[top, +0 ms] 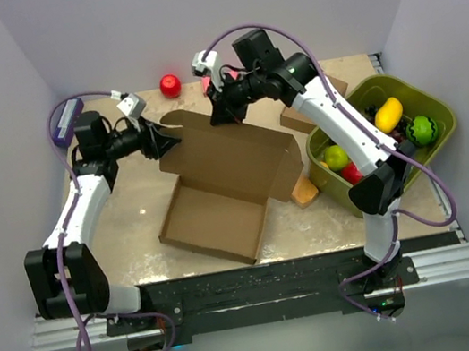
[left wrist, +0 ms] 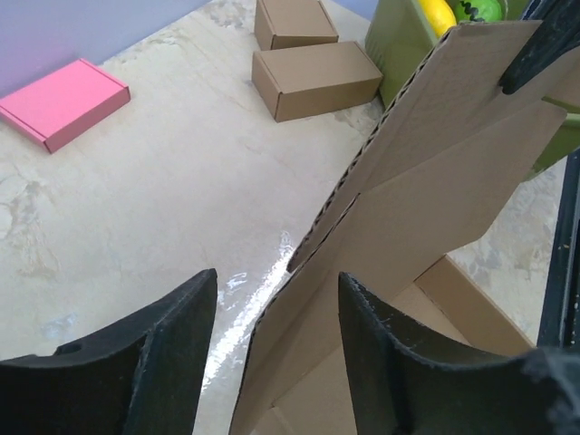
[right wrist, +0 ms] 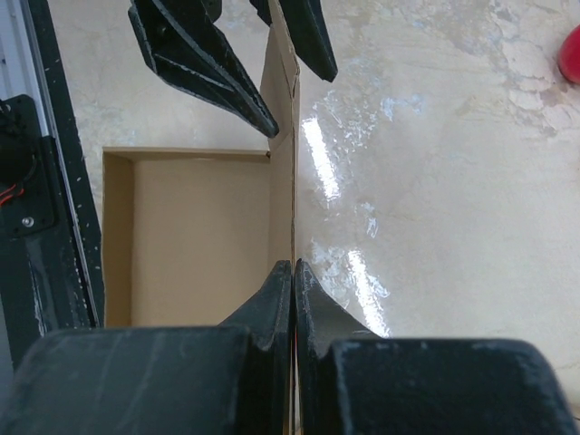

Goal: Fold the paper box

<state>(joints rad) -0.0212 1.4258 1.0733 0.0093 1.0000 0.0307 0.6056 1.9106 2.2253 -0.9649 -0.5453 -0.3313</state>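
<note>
The paper box (top: 222, 209) lies mid-table as an open brown tray, its lid panel (top: 230, 149) raised at the back. My right gripper (top: 222, 116) is shut on the lid's top edge; in the right wrist view its jaws (right wrist: 294, 265) pinch the thin cardboard edge (right wrist: 283, 109) above the tray's inside (right wrist: 199, 236). At the lid's left end, my left gripper (top: 166, 139) is open. From the left wrist its fingers (left wrist: 181, 344) straddle the lid's side flap (left wrist: 435, 181), with a gap on the left side. Both left fingers (right wrist: 208, 63) show in the right wrist view, either side of the panel.
A green bin (top: 442, 116) of toy fruit stands at the right. Two small closed brown boxes (left wrist: 315, 79) (left wrist: 294, 22) sit beside it, and a pink flat box (left wrist: 63, 101) lies at the back. A red toy apple (top: 170, 85) rests at the back edge, and a small tan block (top: 304, 190) near the tray.
</note>
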